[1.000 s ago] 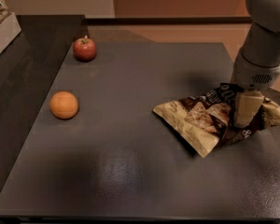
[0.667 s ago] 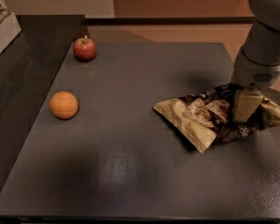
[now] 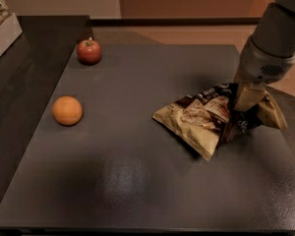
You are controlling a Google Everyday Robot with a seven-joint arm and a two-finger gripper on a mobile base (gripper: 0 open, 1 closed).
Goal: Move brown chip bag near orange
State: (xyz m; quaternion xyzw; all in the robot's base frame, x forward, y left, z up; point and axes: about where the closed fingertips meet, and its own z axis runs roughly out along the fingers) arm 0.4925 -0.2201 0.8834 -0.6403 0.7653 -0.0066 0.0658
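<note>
My end effector (image 3: pixel 246 103) sits at the right of the frame, pinched closed on the upper edge of the brown chip bag (image 3: pixel 200 123), which lies crumpled on the grey tabletop (image 3: pixel 137 181). The orange (image 3: pixel 67 110) rests well apart at centre left, with a red apple (image 3: pixel 89 51) above it.

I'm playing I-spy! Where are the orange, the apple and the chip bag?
orange (image 3: pixel 67 110): camera view, middle of the fruit.
red apple (image 3: pixel 89 52): camera view, middle of its skin.
brown chip bag (image 3: pixel 196 122): camera view, cream front panel.
end effector (image 3: pixel 246 102): camera view, tip, at bag's right side.
</note>
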